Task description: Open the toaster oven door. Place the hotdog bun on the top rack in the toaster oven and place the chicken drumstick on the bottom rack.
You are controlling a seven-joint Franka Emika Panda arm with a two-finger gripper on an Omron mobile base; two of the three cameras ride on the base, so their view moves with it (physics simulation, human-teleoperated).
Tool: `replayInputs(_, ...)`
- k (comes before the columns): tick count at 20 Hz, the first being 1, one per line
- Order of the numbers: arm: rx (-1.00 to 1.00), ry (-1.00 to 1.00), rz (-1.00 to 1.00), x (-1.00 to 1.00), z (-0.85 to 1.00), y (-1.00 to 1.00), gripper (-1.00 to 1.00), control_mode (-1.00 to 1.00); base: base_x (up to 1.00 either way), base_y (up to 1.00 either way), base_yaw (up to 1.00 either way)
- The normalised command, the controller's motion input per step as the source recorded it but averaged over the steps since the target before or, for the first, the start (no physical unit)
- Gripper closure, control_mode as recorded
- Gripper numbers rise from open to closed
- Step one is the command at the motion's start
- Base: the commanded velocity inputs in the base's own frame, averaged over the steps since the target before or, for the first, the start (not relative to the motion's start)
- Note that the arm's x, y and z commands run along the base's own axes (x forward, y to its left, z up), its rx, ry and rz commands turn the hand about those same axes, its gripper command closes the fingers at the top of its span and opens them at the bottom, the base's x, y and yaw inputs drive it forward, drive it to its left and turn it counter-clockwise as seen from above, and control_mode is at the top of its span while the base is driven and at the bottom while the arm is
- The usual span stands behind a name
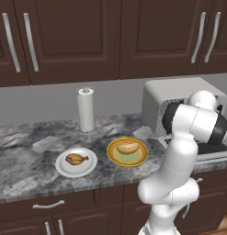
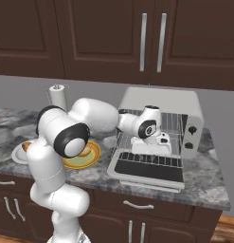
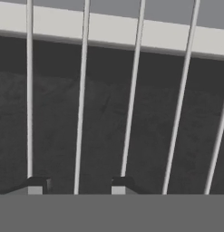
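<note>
The silver toaster oven [image 1: 179, 92] [image 2: 161, 99] stands on the counter with its door [image 2: 147, 172] folded down flat in front. My gripper [image 2: 162, 141] is at the oven mouth, low over the door. In the hand view the gripper [image 3: 80, 186] is open, its fingertips [image 3: 38, 186] apart on either side of one thin wire of a rack [image 3: 131, 113]; which rack it is I cannot tell. The hotdog bun [image 1: 127, 148] lies on a yellow plate [image 1: 128, 159]. On a white plate [image 1: 64, 170] to its left rests the chicken drumstick [image 1: 76, 159].
A paper towel roll [image 1: 86, 110] [image 2: 58, 95] stands upright at the back of the counter, behind the plates. Dark wall cabinets hang above, and drawers run below the counter edge. My arm's elbow partly covers the yellow plate [image 2: 92, 159] in the right base view.
</note>
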Motion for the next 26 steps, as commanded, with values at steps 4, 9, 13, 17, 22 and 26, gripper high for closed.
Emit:
replayInputs(4, -0.03, -0.01, 0.07, -0.75, -0.94, -0.05, 1.00, -1.00, 0.00, 0.00, 0.00)
replayInputs(9, -0.04, -0.01, 0.05, -0.76, -0.94, -0.04, 1.00, -1.00, 0.00, 0.00, 0.00)
replayInputs(13, -0.05, -0.02, 0.03, -0.79, -0.94, -0.02, 1.00, -1.00, 0.00, 0.00, 0.00)
replayInputs(17, -0.07, -0.03, 0.03, -0.84, -0.94, -0.01, 1.00, -1.00, 0.00, 0.00, 0.00)
replayInputs(22, -0.06, -0.02, 0.02, -0.88, -0.94, -0.03, 1.00, -1.00, 0.00, 0.00, 0.00)
replayInputs(26, -0.10, -0.02, 0.00, -0.92, -0.94, 0.00, 1.00, -1.00, 0.00, 0.00, 0.00)
